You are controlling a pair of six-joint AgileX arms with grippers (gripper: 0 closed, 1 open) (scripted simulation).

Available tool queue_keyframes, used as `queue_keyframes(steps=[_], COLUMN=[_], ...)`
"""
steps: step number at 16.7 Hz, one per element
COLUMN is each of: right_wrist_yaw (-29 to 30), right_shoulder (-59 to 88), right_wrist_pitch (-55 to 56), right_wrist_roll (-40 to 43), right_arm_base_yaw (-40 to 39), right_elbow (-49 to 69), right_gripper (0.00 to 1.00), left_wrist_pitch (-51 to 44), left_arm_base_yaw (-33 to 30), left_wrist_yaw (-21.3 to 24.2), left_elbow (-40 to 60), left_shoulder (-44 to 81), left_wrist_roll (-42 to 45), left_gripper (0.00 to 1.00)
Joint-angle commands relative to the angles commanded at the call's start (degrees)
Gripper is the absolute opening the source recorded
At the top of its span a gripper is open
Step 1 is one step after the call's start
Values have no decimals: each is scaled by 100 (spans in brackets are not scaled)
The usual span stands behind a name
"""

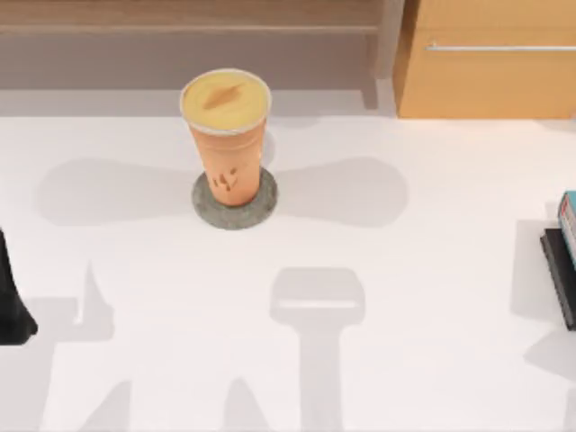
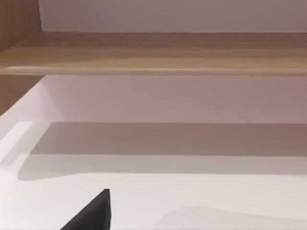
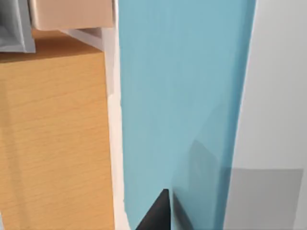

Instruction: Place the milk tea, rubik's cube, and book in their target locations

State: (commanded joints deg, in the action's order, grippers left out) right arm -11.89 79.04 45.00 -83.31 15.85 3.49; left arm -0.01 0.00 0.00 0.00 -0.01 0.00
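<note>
- The book [image 3: 177,96], its teal-blue cover broad in the right wrist view, lies at the table's far right edge in the top view [image 1: 568,216], with a black finger of the right gripper beside it.
- A single dark fingertip [image 3: 158,213] of the right gripper sits just over the book's cover in the right wrist view; whether it touches I cannot tell, nor whether those fingers are wide or narrow.
- The white table [image 1: 405,360] carries broad soft shadows across its middle.
- A wooden cabinet [image 1: 486,63] stands past the table's far right corner, and in the right wrist view it [image 3: 53,143] runs alongside the book.
- The milk tea [image 1: 226,135] stands upright on the round grey coaster [image 1: 205,209], left of centre toward the far side, well apart from the book.
- The left arm [image 1: 13,301] sits at the table's left edge, low and away from the cup; one dark fingertip [image 2: 93,213] shows over bare table in its wrist view, and I cannot tell how its fingers stand.
</note>
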Motion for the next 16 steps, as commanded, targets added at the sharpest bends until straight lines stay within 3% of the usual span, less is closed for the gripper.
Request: queue_keyframes(steps=[10, 16], right_wrist_yaw=[0, 0], right_shoulder=[0, 0], right_wrist_pitch=[0, 0], right_wrist_roll=[0, 0], right_arm_base_yaw=[0, 0], right_elbow=[0, 0], right_gripper=[98, 100], left_wrist_pitch=[0, 0], left_arm_base_yaw=[0, 0], left_wrist_yaw=[0, 0], left_elbow=[0, 0], left_shoulder=[0, 0], left_wrist_roll=[0, 0], left_gripper=[100, 100])
